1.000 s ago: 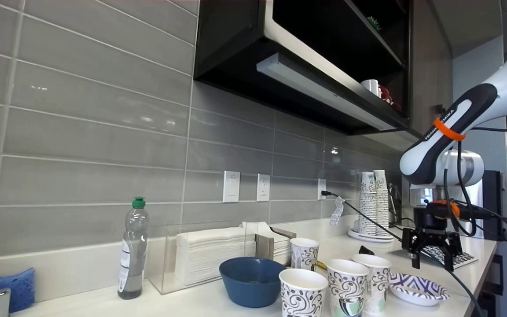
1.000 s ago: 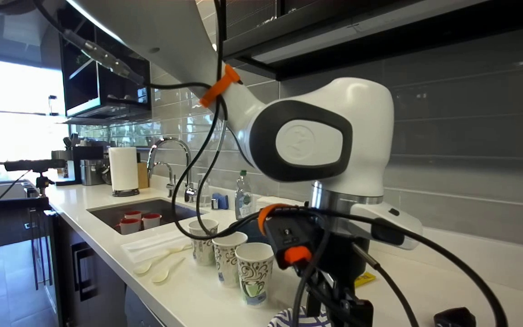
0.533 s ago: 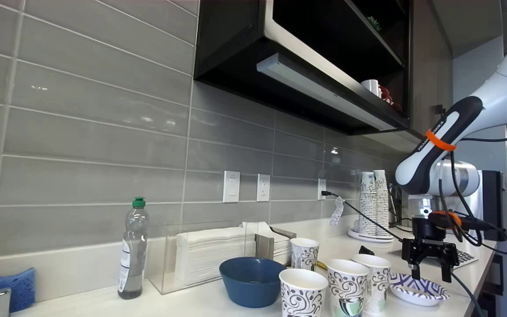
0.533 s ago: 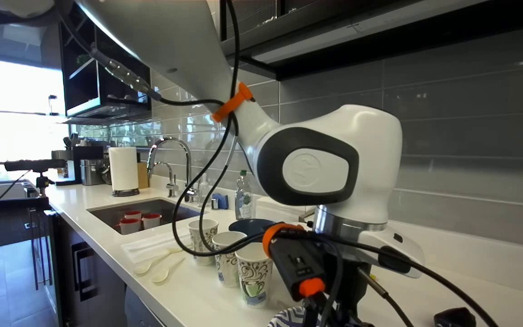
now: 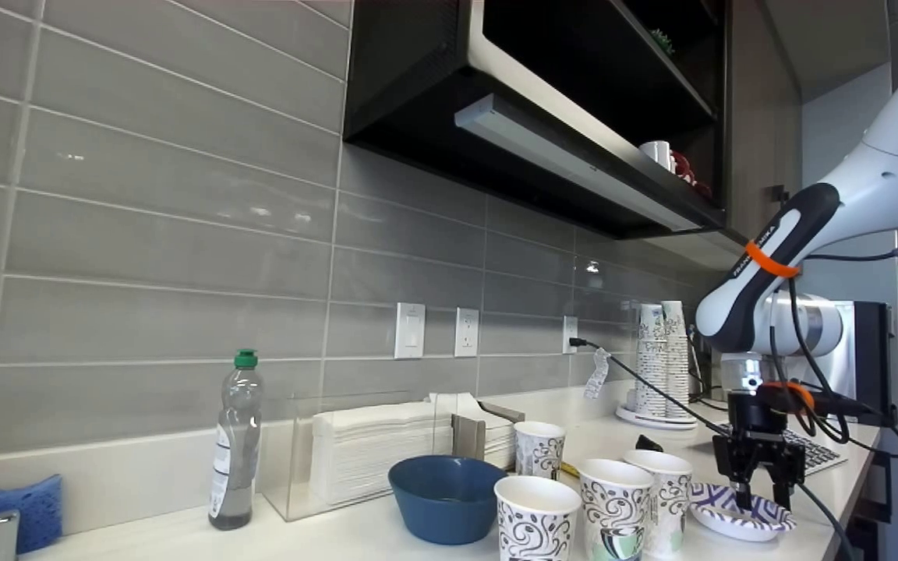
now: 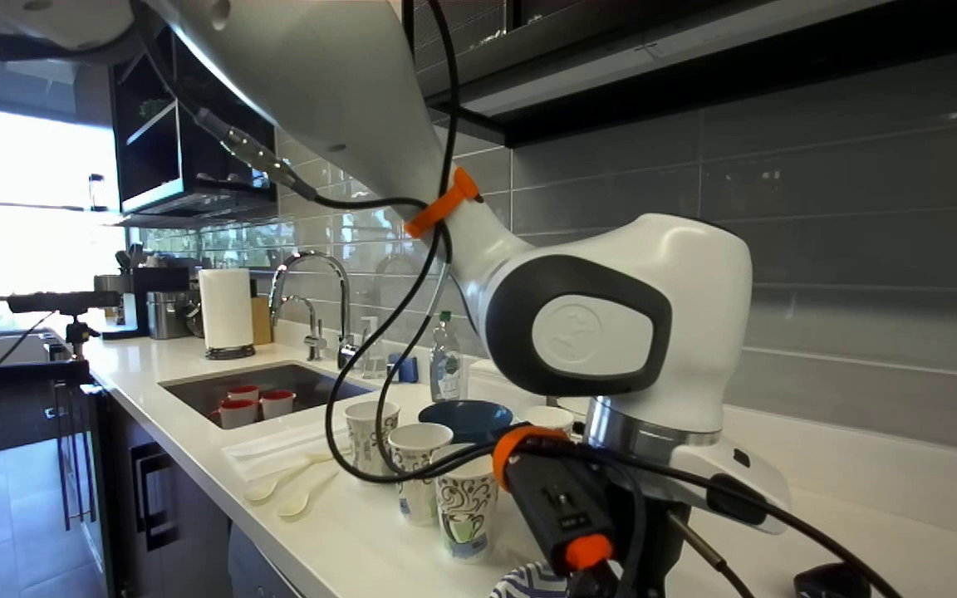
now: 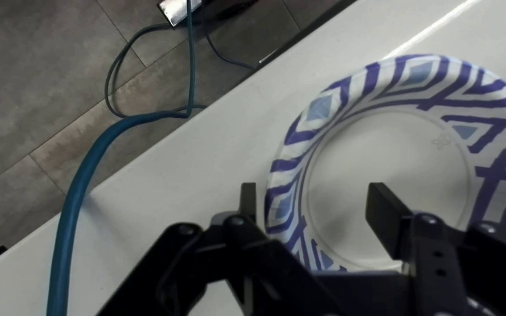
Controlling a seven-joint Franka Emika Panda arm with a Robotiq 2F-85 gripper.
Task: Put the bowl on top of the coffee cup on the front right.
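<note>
The bowl, shallow and white with a dark blue-purple pattern, sits on the counter in both exterior views (image 5: 730,531) (image 6: 522,584) and fills the right of the wrist view (image 7: 389,149). My gripper (image 5: 762,502) is open and empty, low over the bowl. In the wrist view my gripper (image 7: 312,193) straddles the bowl's rim: one finger is outside the rim, the other above the inside. Whether they touch it I cannot tell. Several near-identical white paper coffee cups stand upright; the cup nearest the bowl (image 5: 666,506) also shows in an exterior view (image 6: 466,519).
A plain blue bowl (image 5: 447,506) stands behind the cups (image 5: 539,518) (image 5: 540,444). A napkin holder (image 5: 379,444), a soap bottle (image 5: 236,452) and cup stacks (image 5: 652,366) are near the wall. Spoons (image 6: 296,498) lie near the counter edge. A cable (image 7: 88,166) crosses that edge.
My open gripper has come down from above until its fingertips are at the bowl's rim. The bowl and cups have not moved.
</note>
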